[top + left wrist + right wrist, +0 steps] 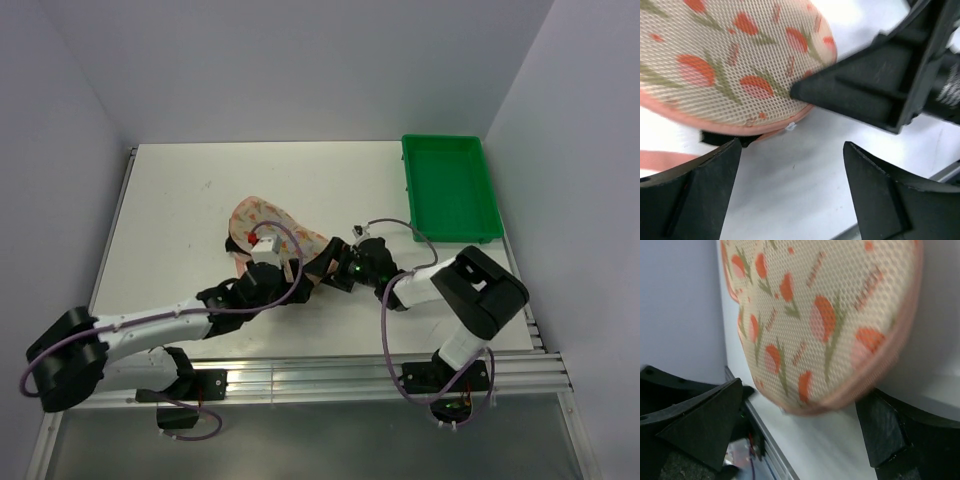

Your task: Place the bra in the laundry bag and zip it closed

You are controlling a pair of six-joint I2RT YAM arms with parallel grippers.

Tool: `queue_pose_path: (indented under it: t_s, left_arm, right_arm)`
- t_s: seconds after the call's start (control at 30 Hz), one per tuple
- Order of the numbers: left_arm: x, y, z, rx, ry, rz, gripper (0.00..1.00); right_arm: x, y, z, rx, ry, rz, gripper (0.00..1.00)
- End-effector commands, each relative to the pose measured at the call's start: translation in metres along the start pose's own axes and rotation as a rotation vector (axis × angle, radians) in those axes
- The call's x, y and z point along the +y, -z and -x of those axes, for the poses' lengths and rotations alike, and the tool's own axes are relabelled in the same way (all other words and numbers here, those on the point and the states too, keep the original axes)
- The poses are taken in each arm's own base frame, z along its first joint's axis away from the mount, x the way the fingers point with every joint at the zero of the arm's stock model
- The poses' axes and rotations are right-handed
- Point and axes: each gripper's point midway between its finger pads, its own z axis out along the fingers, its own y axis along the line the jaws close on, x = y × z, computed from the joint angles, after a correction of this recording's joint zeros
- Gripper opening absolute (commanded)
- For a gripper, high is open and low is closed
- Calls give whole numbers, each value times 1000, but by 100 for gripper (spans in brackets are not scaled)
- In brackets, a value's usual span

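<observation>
White tabletop (180, 200) centre is taken by the laundry bag (262, 220), apparently unzipped, with the bra judged hidden inside. Left fingers (695, 195) at its 6 o'clock and right fingers (695, 425) at 4 o'clock are spread wide and empty; another grasp is called for.

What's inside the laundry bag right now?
Nothing shows through the laundry bag mesh, only its orange print. A dark sliver pokes out under the pink trim; whether that is the bra, or what else is inside, is hidden.

White table (180, 200) w/ pale lilac walls (300, 70) around.
</observation>
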Motion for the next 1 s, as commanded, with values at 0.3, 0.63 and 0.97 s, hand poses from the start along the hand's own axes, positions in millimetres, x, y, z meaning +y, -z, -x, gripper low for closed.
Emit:
queue_pose_path:
  t_s: [0.3, 0.63, 0.97]
  left_arm:
    - [48, 92, 122, -322, 219, 43, 74]
    - [117, 96, 121, -424, 411, 251, 42]
    - [167, 84, 74, -434, 720, 326, 48]
  right_arm:
    - [2, 69, -16, 88, 431, -158, 100]
    - [130, -25, 16, 56, 931, -153, 28]
    - [127, -91, 6, 120, 1181, -291, 40]
